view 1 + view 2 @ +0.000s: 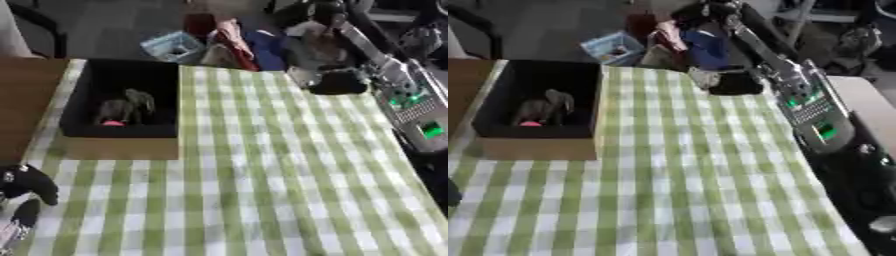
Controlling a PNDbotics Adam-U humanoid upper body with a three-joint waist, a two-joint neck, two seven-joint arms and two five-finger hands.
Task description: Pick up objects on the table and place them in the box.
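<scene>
Table (289,200) w/ green-and-white checked cloth runs askew; the near and middle cloth is bare, so lots of open room there. Left edge shows bare brown wood beside the cloth.

Box (79,107) sits at the far left of the cloth: black walls inside, tan cardboard outer face toward the robot, rectangular, open on top. Inside it, a grey elephant-like toy (129,107) stands near the front wall, w/ a small pink thing (112,123) just beside its feet.

Right arm comes in from the upper right, silver w/ green lit panels, stretched along the table's far right edge. Right hand (735,82) is black, at the far edge of the cloth, w/ a pale (703,76) metal part; can't tell if its fingers are curled or straight, or if it grips anything.

Left hand (31,187) shows at the lower left corner, black, fingers bent inward, holding nothing seen.

Beyond the far edge: a blue-grey container (173,46) on the floor, red and blue fabric clutter. No readable writing anywhere.
</scene>
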